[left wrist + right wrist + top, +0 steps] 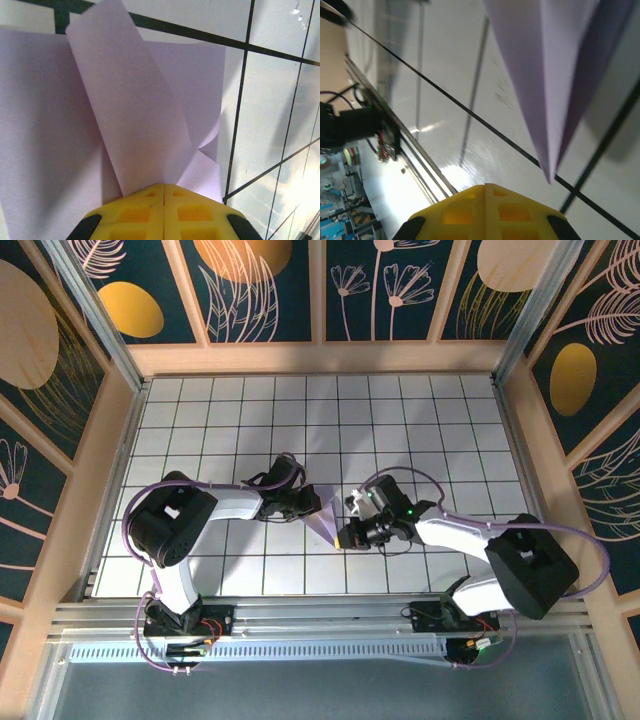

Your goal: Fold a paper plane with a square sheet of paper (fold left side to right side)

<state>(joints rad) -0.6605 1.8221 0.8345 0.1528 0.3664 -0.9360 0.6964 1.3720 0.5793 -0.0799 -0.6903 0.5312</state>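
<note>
Pinching paper plane (150, 125) — left gripper (164, 189), wrist close-up

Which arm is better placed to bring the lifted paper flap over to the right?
Left, probably. The left gripper looks shut on a raised flap of the paper; the right gripper is shut, empty, short of its tip.

Both arms reach inward toward frame centre, the left gripper (317, 506) and right gripper (345, 536) both closed.

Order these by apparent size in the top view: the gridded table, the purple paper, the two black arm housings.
1. gridded table
2. left black housing and right black housing: alike, not ranked
3. purple paper
</note>
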